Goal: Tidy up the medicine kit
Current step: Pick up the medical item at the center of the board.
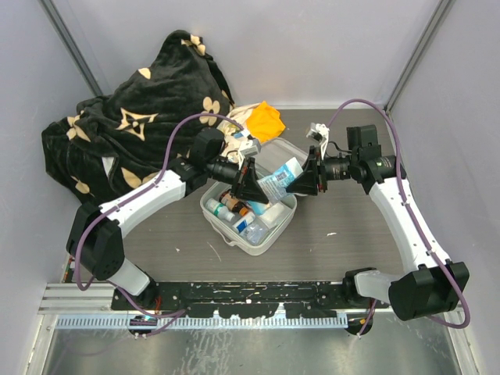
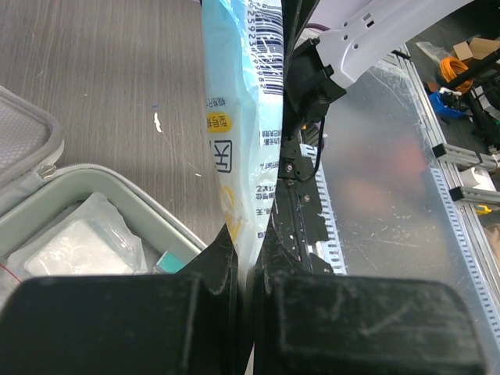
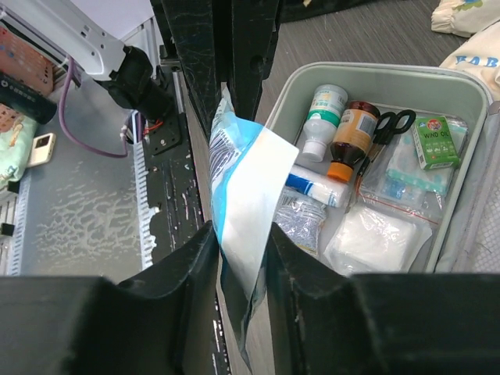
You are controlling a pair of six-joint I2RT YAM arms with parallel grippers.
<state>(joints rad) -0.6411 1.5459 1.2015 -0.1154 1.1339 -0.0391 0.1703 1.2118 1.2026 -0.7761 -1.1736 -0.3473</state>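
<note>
"At back left of the grey table (image 1: 351,234), which item is largest?"
"Black plush blanket with beige flower motifs (image 1: 133,125), heaped."
"And the task's thing?"
"White rounded-square medicine kit (image 1: 262,246), mid-table between my arms, lid open. Above it my left gripper (image 1: 251,186) pinches one end of a blue-and-white printed plastic packet (image 1: 280,181), my right gripper open around the other. Only the left fingers are clamped on it."
"Smaller still?"
"Inside the kit: brown bottle with orange cap (image 3: 353,133), black-handled scissors (image 3: 393,123), small green box (image 3: 436,141)."
</note>
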